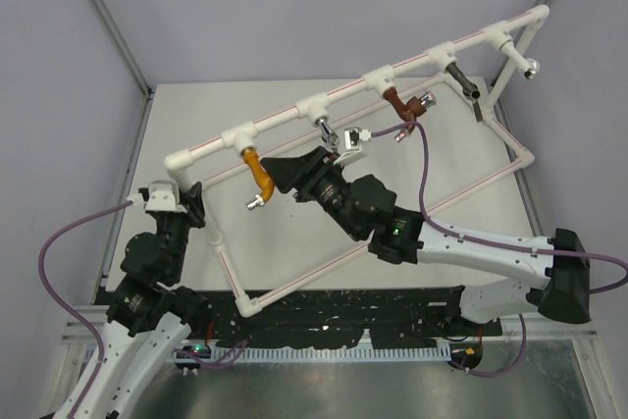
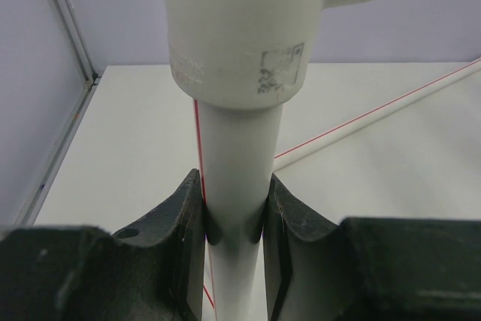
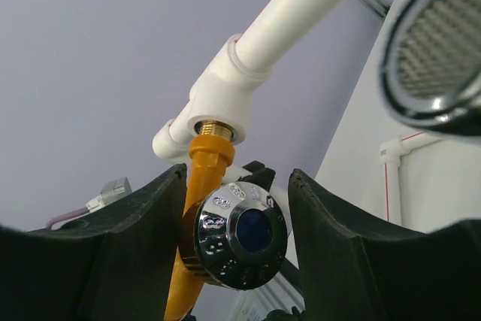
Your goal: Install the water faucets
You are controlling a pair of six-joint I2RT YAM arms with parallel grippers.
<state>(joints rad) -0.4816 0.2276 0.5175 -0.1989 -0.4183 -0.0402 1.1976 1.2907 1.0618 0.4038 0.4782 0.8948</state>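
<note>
Orange-yellow metal tap [image 3: 201, 186] hangs from the leftmost white plastic tee fitting [image 3: 225, 99] on the upper rail of the white pipe frame [image 1: 294, 113]. Its brass threaded neck enters the socket from below, and a ring of thread shows at the joint. Long axis of the body runs down and away from the tee, slightly tilted. The silver round knob [image 3: 244, 234] with its blue centre sticks out sideways from the body and faces straight back into the right wrist view. Right gripper [image 3: 237, 174] comes at it head-on, one black finger on each side of the knob and both very close to its rim. They are open, not pinching it. The knob lies dead ahead along the approach line, so any turn would be a wrist roll about that line. Right arm is the near one. Left gripper [image 2: 234, 216] sits well apart at the frame's left corner post, pressed onto the upright white pipe [image 2: 239, 155] just below an elbow fitting, apparently steadying the frame.
</note>
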